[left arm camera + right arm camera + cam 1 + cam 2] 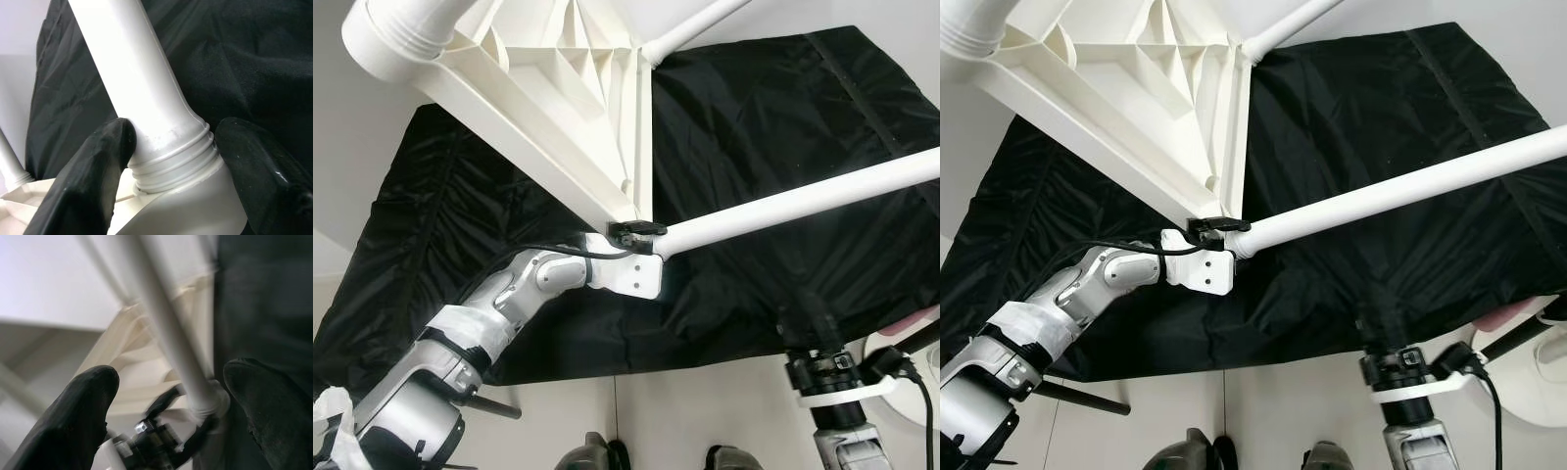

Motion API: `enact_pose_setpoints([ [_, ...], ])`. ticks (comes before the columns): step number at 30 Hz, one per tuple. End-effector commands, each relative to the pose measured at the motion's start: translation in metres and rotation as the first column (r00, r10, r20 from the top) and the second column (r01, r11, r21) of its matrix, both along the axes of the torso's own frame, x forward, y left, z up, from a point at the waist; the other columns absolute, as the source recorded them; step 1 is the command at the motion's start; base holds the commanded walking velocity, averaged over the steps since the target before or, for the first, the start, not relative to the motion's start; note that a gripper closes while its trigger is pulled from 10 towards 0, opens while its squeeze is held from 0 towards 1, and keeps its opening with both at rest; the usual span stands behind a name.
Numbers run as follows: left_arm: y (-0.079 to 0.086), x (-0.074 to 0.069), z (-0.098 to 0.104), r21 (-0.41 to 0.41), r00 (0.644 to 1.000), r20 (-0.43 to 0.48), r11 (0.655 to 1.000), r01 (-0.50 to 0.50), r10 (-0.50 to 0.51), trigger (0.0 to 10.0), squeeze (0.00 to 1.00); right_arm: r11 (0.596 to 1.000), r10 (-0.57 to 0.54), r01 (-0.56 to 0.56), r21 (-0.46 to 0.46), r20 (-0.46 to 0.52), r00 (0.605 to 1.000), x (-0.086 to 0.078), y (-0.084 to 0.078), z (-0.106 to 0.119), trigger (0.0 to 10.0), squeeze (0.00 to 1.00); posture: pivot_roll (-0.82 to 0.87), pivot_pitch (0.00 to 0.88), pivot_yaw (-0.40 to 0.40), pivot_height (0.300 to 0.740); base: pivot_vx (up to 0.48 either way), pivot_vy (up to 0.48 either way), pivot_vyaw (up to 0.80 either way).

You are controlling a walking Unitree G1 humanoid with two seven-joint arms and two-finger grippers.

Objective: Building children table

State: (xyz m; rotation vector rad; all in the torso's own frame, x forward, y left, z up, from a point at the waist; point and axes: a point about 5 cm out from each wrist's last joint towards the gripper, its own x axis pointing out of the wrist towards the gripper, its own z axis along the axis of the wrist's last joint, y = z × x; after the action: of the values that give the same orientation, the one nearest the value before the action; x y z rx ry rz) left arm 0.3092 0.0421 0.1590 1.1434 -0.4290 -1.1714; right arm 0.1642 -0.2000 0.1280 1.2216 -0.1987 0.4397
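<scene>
Item: white table leg (1400, 196), threaded end seated in corner socket of upturned white tabletop (1126, 88), long axis running toward 2 o'clock over black cloth (1410, 108). Left gripper (168, 161) at the joint, fingers (93, 176) straddling the threads, one touching. Right gripper (166, 406) spread wide, empty, well apart; left arm nearer
</scene>
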Motion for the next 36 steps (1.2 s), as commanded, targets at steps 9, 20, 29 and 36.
enact_pose_setpoints([
  [9,0.001,-0.011,-0.035,0.12,0.996,-0.085,0.992,0.041,-0.031,10.0,0.0,0.979,0.118,-0.065,-0.194,0.272,0.955,-0.015,0.029,0.056,10.0,0.0,-0.12,0.154,0.193,0.74,0.0,0.0,0.0],
  [20,0.0,-0.012,-0.038,0.122,0.996,-0.084,0.992,0.045,-0.035,10.0,0.0,0.982,-0.104,0.156,-0.106,0.387,0.916,0.012,0.011,0.09,10.0,0.0,-0.13,0.155,0.191,0.74,0.0,0.0,0.0],
  [29,-0.006,-0.018,-0.034,0.096,0.994,-0.087,0.993,0.075,-0.067,10.0,0.0,0.956,-0.268,0.294,-0.022,0.353,0.896,0.071,-0.032,0.112,10.0,0.0,-0.13,0.153,0.183,0.74,0.0,0.0,0.0],
  [36,-0.009,-0.029,-0.034,0.101,0.991,-0.071,0.987,0.123,-0.117,10.0,0.0,0.922,-0.388,0.378,0.084,0.177,0.905,0.11,-0.08,0.096,10.0,0.0,-0.11,0.161,0.169,0.74,0.0,0.0,0.0],
])
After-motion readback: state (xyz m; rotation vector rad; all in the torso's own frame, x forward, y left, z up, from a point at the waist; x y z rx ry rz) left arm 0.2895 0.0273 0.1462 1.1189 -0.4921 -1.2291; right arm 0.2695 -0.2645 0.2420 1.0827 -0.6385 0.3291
